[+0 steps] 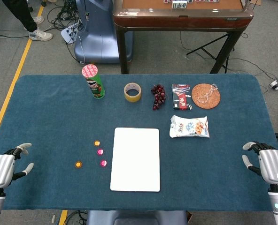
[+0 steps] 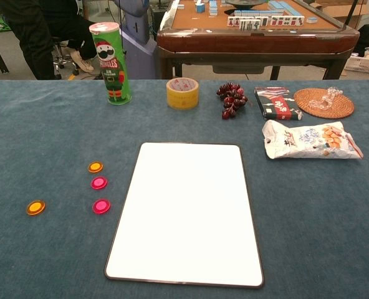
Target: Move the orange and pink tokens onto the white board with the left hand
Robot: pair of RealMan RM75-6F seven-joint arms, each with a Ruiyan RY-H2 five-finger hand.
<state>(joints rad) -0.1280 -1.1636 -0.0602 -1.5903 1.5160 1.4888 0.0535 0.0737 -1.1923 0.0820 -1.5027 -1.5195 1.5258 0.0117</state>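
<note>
The white board (image 1: 135,159) (image 2: 187,212) lies flat in the middle of the blue table. Left of it sit two orange tokens (image 1: 96,143) (image 1: 78,164) and two pink tokens (image 1: 100,152) (image 1: 103,163); the chest view shows the same orange tokens (image 2: 95,167) (image 2: 35,207) and pink tokens (image 2: 98,182) (image 2: 101,206). My left hand (image 1: 5,168) hovers above the table's near left edge, fingers apart, holding nothing, well left of the tokens. At the near right edge my right hand (image 1: 266,161) is also open and holds nothing. Neither hand appears in the chest view.
Along the far side stand a green chip can (image 1: 93,81), a tape roll (image 1: 132,92), dark grapes (image 1: 158,96), a small snack pack (image 1: 181,96) and a woven coaster (image 1: 205,95). A white snack bag (image 1: 189,127) lies right of the board. A wooden table (image 1: 181,18) stands beyond.
</note>
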